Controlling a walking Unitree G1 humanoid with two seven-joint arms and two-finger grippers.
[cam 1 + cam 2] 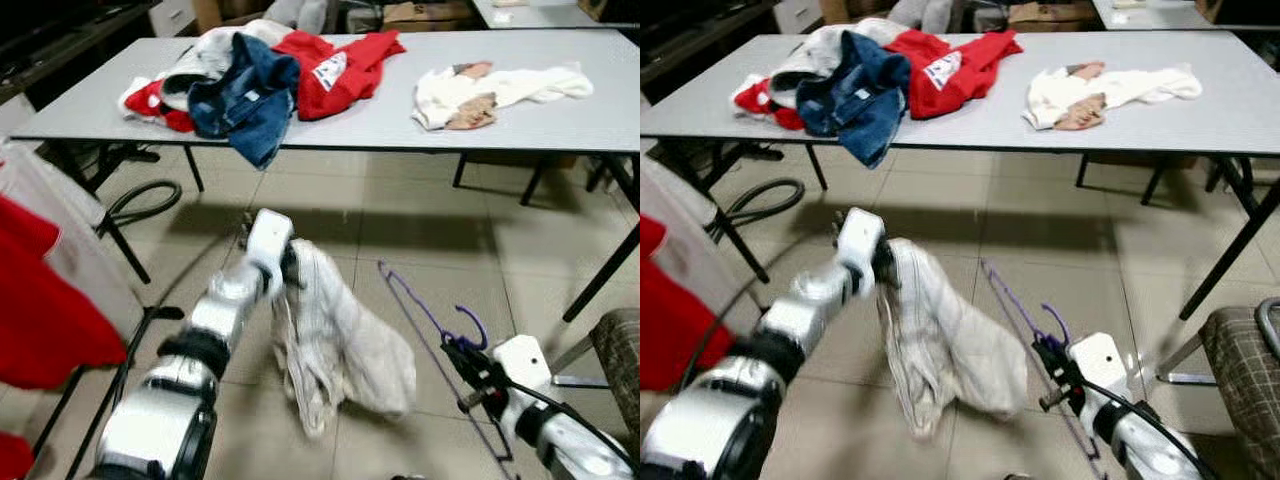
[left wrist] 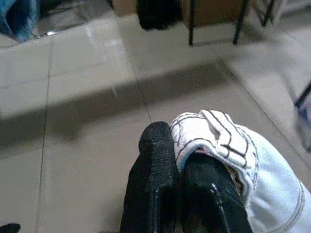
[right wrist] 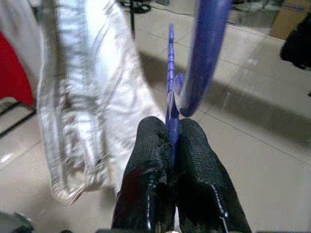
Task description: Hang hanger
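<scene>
- The left hand (image 1: 291, 268) is clenched on a white garment (image 1: 340, 345); in the left wrist view its two black fingers (image 2: 155, 179) sit pressed together with a fold of the stitched white cloth (image 2: 214, 138) caught between them.
- The garment hangs down from that grip in a loose bundle, above the tiled floor (image 1: 380, 225), in front of the robot.
- The right hand (image 1: 470, 365) is clenched on a purple hanger (image 1: 430, 312); in the right wrist view its fingers (image 3: 150, 150) pinch the thin purple wire (image 3: 171, 97), with the hook curving up just beyond them.
- The hanger is held in the air to the right of the garment, near it but apart, its hook close to the hand and its long straight wire slanting up and away towards the bench.
- Farther out, the grey bench (image 1: 400, 115) carries a heap of red, white and blue denim clothes (image 1: 255, 80) at its left end and a white garment with a beige piece (image 1: 480, 95) to the right.
- At the far left edge hangs red cloth (image 1: 40, 310) next to a pale sheet.
- A chequered seat (image 1: 620, 350) sits at the right edge.
</scene>
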